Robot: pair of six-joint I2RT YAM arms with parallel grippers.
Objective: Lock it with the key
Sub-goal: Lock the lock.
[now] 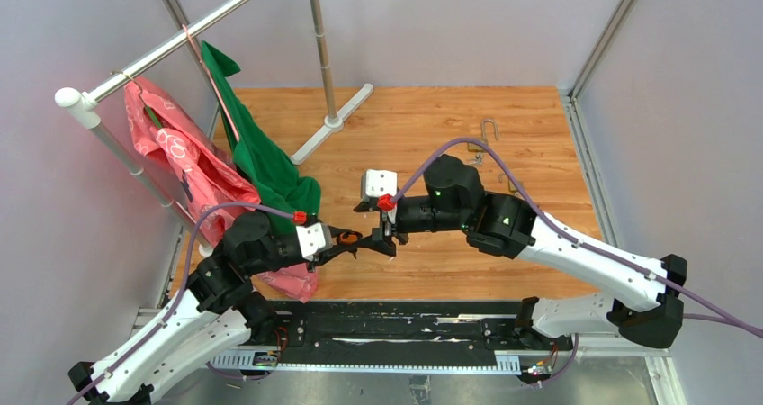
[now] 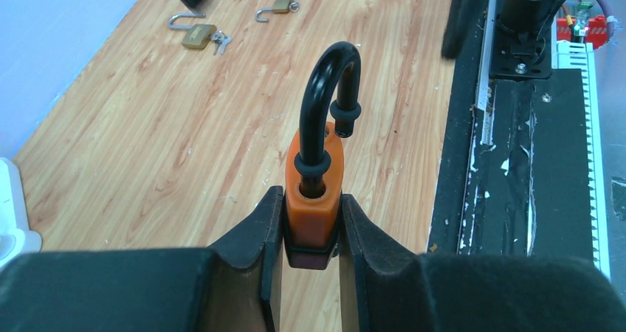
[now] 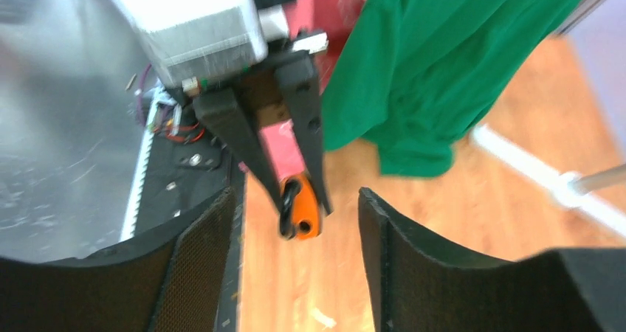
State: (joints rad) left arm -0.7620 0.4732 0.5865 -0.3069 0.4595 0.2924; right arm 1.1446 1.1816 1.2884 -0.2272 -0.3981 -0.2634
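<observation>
Clamping an orange-bodied padlock point(image 2: 314, 199) by its lower end at the bottom centre of the left wrist view, with the left gripper point(image 2: 311, 198) clenched on both flat sides between its black padded fingers point(image 2: 255, 236). Pointing the padlock's black curved shackle point(image 2: 325, 88) up the frame, one leg sitting in the body and the free end, ringed with a black collar, standing out of it, unlatched. Holding the same padlock just left of centre in the top external view point(image 1: 349, 238), above the light wooden tabletop point(image 1: 432, 117).

Facing it from the right of that view with the right gripper point(image 1: 389, 232), just beside the padlock. Spreading wide in the right wrist view, the right gripper point(image 3: 295, 199) released and grasping nothing, its two dark mesh-faced pads point(image 3: 199, 251) framing the padlock point(image 3: 303, 214) and the left gripper point(image 3: 303, 199) at frame centre; hard to tell there whether touching or apart.

Lying at the upper left of the left wrist view: a brass padlock with silver keys point(image 2: 198, 35) and a smaller brass padlock point(image 2: 277, 9), both with shackles open, well apart from the held one.

Hanging at the upper left of the top external view from a silver metal clothes rail point(image 1: 180, 34): a green cloth point(image 1: 265, 157) and a pink patterned garment point(image 1: 180, 153).
</observation>
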